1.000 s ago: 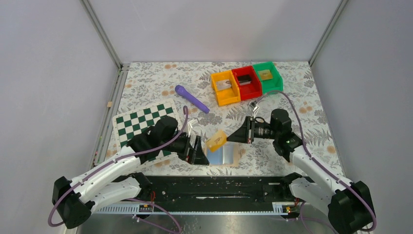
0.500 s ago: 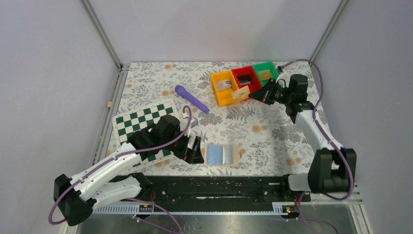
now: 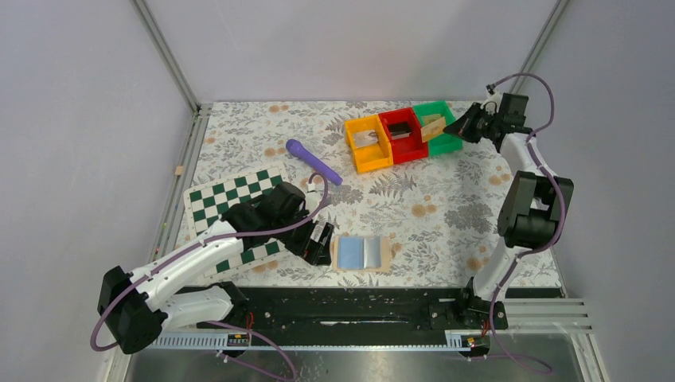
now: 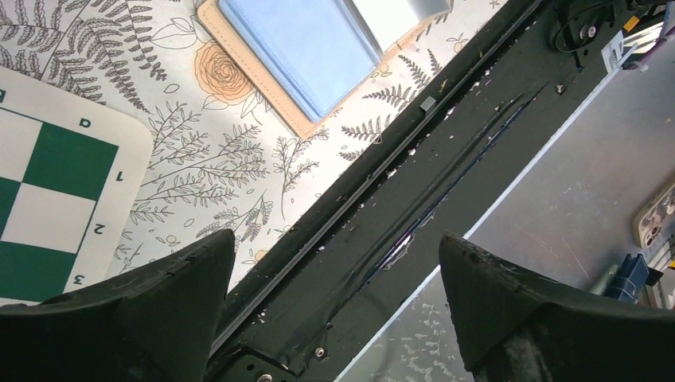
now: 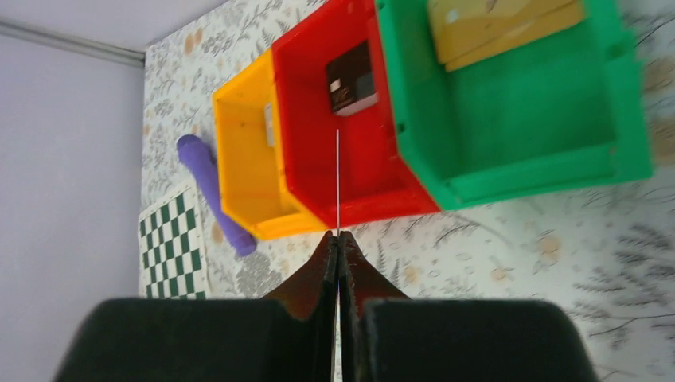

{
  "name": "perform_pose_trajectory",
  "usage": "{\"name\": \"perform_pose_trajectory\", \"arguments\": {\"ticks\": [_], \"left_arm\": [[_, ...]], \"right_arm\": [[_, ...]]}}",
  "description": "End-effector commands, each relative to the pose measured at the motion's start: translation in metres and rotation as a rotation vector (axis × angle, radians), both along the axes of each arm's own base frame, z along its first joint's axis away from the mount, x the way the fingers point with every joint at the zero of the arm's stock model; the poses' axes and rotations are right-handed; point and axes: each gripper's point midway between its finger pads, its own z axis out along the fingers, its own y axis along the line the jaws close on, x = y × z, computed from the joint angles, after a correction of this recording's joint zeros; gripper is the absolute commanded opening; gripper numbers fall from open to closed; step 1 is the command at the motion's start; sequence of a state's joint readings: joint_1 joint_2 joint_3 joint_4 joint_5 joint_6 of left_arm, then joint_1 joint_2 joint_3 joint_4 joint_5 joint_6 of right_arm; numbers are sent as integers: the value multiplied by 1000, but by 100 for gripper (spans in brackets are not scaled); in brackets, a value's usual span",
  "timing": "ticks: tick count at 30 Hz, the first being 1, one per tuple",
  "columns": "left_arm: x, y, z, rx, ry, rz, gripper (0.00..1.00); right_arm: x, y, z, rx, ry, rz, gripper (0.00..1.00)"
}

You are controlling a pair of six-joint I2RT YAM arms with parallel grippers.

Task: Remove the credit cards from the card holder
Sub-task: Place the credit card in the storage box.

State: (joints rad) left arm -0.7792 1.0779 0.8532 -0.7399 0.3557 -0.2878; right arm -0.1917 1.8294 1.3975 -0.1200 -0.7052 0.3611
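Near the middle of the near edge, the card holder (image 3: 364, 253) lies open on the floral-print desk (image 3: 446, 215); the left gripper (image 3: 322, 243) sits just beside it, spread; at the far right corner, the right gripper (image 3: 460, 127) pinches a tan card (image 3: 435, 127) by the green bin (image 3: 446, 143); grey walls (image 3: 342, 48) surround.

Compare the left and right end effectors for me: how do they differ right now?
The left end effector is open and empty; the right end effector is shut on a thin card. Left sits beside the tan folding card holder; right reaches out by the green plastic bin. Both are black.
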Motion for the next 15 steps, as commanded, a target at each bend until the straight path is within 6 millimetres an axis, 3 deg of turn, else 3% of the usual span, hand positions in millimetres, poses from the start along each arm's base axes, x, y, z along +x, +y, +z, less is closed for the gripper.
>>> {"name": "perform_pose_trajectory", "arguments": {"ticks": [1, 15], "left_arm": [[14, 0, 10, 2, -76, 10, 99], [13, -4, 10, -17, -58, -9, 99]], "right_arm": [[23, -22, 7, -58, -22, -1, 0], [78, -47, -14, -61, 39, -5, 0]]}}
